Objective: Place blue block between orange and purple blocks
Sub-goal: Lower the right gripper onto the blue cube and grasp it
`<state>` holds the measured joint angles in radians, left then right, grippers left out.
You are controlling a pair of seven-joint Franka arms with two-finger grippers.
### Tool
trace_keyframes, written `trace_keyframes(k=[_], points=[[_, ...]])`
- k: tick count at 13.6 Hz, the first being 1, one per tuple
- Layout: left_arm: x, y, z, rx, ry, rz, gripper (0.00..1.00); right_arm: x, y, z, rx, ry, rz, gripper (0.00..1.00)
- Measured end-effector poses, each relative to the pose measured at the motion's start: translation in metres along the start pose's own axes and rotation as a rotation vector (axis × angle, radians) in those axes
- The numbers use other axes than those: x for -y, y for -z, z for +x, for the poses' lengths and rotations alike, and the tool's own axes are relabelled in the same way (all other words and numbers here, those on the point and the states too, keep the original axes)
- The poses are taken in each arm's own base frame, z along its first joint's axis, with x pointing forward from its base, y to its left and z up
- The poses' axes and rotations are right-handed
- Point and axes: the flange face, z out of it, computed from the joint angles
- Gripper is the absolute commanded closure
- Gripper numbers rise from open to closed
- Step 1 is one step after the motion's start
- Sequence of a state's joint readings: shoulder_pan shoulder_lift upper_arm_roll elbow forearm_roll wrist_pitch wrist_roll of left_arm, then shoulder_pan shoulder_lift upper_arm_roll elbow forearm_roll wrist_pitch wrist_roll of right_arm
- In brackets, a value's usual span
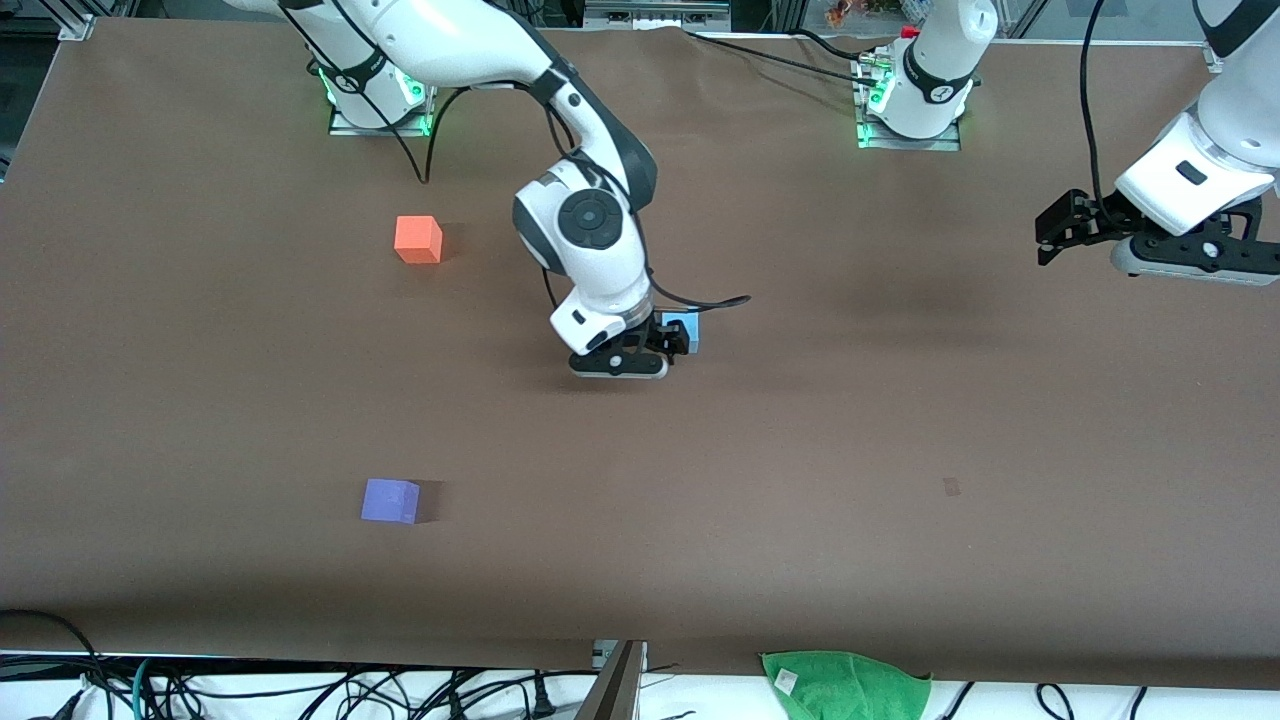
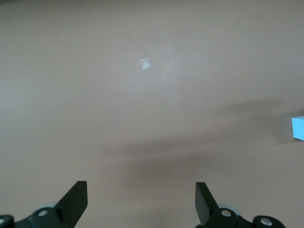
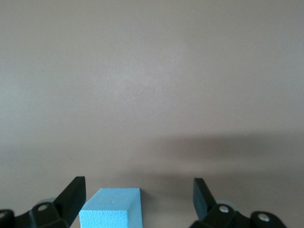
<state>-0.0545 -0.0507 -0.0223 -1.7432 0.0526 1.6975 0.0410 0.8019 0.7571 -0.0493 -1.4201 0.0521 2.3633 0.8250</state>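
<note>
At mid-desk (image 1: 800, 420), the right gripper (image 1: 668, 345) was being lowered with fingers spread above the blue block (image 1: 688, 331), seemingly untouched, for grasping. The left gripper (image 1: 1050, 232) waited released. Orange block (image 1: 418, 240) and purple block (image 1: 390, 500) lay well apart.

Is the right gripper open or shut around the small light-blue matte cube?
Open. The right gripper has its fingers spread wide, the small light-blue matte cube still below them.

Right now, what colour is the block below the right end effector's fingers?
Light sky blue: the blue block, clearest in the right wrist view.
</note>
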Motion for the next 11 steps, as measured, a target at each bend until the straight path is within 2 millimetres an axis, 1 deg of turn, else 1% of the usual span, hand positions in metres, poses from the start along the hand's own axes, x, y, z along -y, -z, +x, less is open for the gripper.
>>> trace_keyframes(k=[2, 4, 9, 11], points=[[0.008, -0.002, 0.000, 0.007, 0.012, 0.000, 0.00, 0.011, -0.016, -0.017, -0.003, -0.010, -0.002, 0.00], [0.009, -0.004, 0.000, 0.010, 0.012, 0.000, 0.00, 0.022, -0.029, -0.033, -0.010, -0.018, 0.000, 0.00], [0.006, -0.004, 0.001, 0.012, 0.008, 0.000, 0.00, 0.041, -0.037, -0.051, -0.025, -0.028, 0.003, 0.00], [0.003, -0.004, 0.001, 0.011, 0.002, 0.001, 0.00, 0.045, -0.046, -0.061, -0.031, -0.006, -0.013, 0.00]])
